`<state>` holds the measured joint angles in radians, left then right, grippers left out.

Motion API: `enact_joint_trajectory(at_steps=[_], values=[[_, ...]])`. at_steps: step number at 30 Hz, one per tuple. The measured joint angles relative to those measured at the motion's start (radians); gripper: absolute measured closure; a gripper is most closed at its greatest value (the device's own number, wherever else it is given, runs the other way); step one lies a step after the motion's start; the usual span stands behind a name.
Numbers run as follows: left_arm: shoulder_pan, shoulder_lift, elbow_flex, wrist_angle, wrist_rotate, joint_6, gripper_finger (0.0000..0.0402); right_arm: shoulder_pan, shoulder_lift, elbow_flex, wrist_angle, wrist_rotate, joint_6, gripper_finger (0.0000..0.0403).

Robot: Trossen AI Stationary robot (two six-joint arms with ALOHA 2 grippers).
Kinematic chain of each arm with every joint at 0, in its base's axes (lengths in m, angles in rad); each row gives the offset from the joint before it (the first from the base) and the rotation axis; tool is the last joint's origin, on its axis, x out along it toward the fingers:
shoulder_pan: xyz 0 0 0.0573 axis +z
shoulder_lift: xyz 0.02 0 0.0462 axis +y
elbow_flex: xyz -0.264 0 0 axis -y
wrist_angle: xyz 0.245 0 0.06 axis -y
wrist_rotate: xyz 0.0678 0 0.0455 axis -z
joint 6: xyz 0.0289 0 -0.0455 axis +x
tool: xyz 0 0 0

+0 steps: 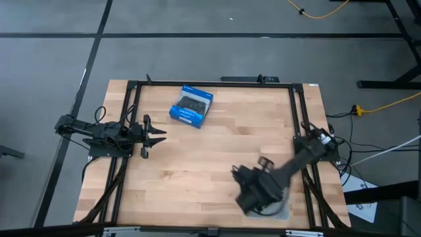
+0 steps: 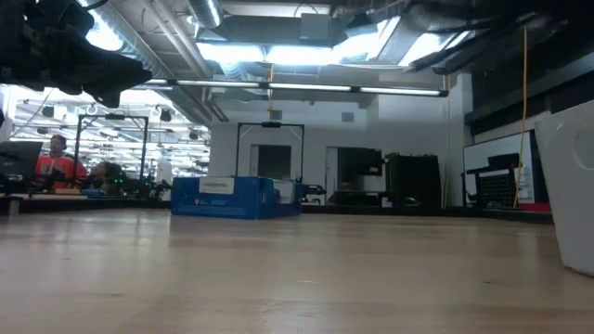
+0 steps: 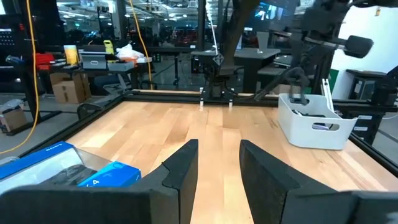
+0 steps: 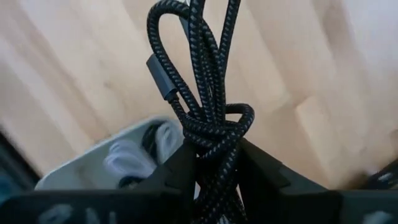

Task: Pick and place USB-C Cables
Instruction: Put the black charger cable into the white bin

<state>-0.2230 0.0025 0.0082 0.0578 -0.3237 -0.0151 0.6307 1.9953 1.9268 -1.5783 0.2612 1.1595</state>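
My right gripper (image 4: 214, 168) is shut on a black braided USB-C cable bundle (image 4: 205, 74) tied with a knot of its own cord. In the high view it (image 1: 252, 197) hovers by the table's near edge, over a light grey bin (image 1: 275, 212). Under the bundle, that bin (image 4: 93, 168) holds light-coloured cables (image 4: 127, 158) and a dark one. My left gripper (image 3: 217, 168) is open and waits at the table's left side (image 1: 154, 137), touching nothing. The blue box (image 1: 192, 106) lies flat near the far edge. My right gripper pinches the black cable bundle between its two fingers (image 4: 180, 165), just behind the knot (image 4: 219, 127) at the bundle's middle. The looped end (image 4: 186, 25) and a plug (image 4: 160, 78) stick out past the fingertips. The bundle is lifted clear, above the bin and the wood.
The blue box (image 3: 62, 171) sits beside my left gripper, toward the far edge, and shows in the low view (image 2: 227, 197). The bin (image 3: 314, 121) stands at the near right (image 2: 575, 195). A black metal frame (image 1: 210, 83) runs round the table. Bare wood lies between box and bin.
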Motion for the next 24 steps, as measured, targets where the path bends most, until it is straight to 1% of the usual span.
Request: enact_joint_trajectory(at_steps=[4,7,10,13,17,21,24], values=[[0.000,0.000,0.000,0.000,0.000,0.000,0.0292,0.114,-0.029,-0.056,0.003,0.027,0.200,0.0309],[0.000,0.000,0.000,0.000,0.000,0.000,0.0292,0.181,-0.042,-0.112,0.005,0.033,0.286,0.0309],[0.000,0.000,0.000,0.000,0.000,0.000,0.0292,0.224,-0.043,-0.183,0.008,0.016,0.394,0.0309],[0.000,0.000,0.000,0.000,0.000,0.000,0.0292,0.256,-0.044,-0.253,0.017,-0.024,0.483,0.0309],[0.000,0.000,0.000,0.000,0.000,0.000,0.0292,0.290,-0.044,-0.299,0.088,-0.027,0.537,0.0309],[0.000,0.000,0.000,0.000,0.000,0.000,0.0292,0.311,-0.044,-0.311,0.153,-0.025,0.538,0.0309],[0.000,0.000,0.000,0.000,0.000,0.000,0.0292,0.319,-0.044,-0.311,0.162,0.035,0.538,0.0309]])
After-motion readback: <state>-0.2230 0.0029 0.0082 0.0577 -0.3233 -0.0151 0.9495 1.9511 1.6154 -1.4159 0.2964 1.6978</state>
